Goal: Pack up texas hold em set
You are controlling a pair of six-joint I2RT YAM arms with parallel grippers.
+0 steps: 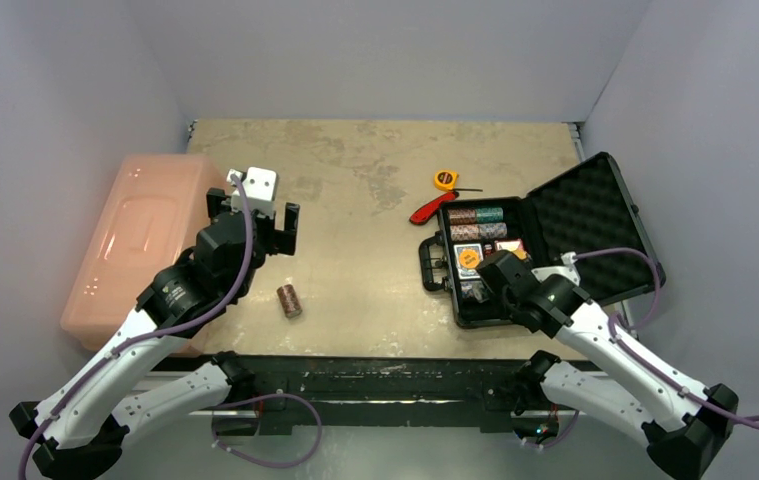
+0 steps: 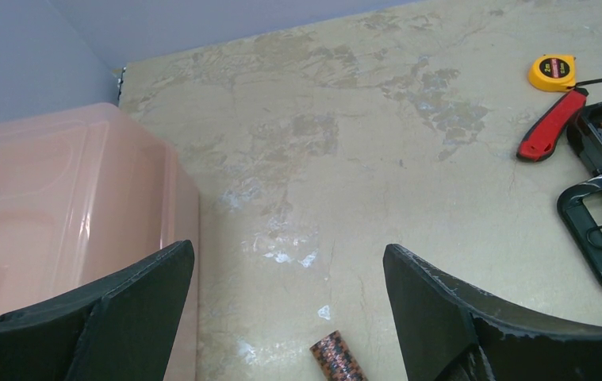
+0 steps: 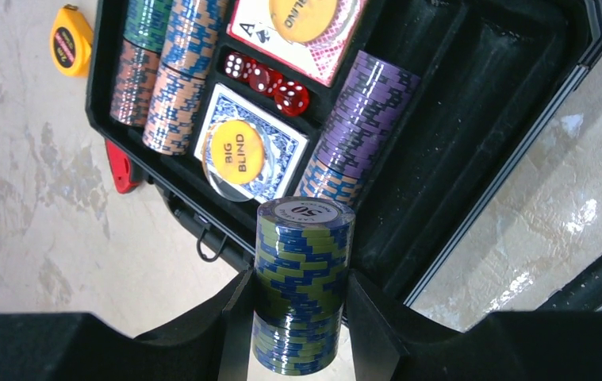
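Observation:
The black hard case (image 1: 545, 262) lies open at the right, its egg-crate foam lid (image 1: 590, 225) leaning back. Inside are chip rolls (image 3: 172, 75), two card decks (image 3: 262, 147), tiny red dice (image 3: 270, 79) and a purple chip roll (image 3: 361, 123). My right gripper (image 3: 297, 313) is shut on a blue and green chip roll (image 3: 304, 278), held over the case's near end. A brown chip roll (image 1: 288, 300) lies loose on the table; it also shows in the left wrist view (image 2: 337, 359). My left gripper (image 1: 267, 228) hangs open and empty above and behind it.
A large pink plastic bin (image 1: 140, 240) stands at the left, close beside my left arm. A yellow tape measure (image 1: 444, 180) and a red-handled tool (image 1: 425, 210) lie just behind the case. The case handle (image 1: 432, 263) sticks out to its left.

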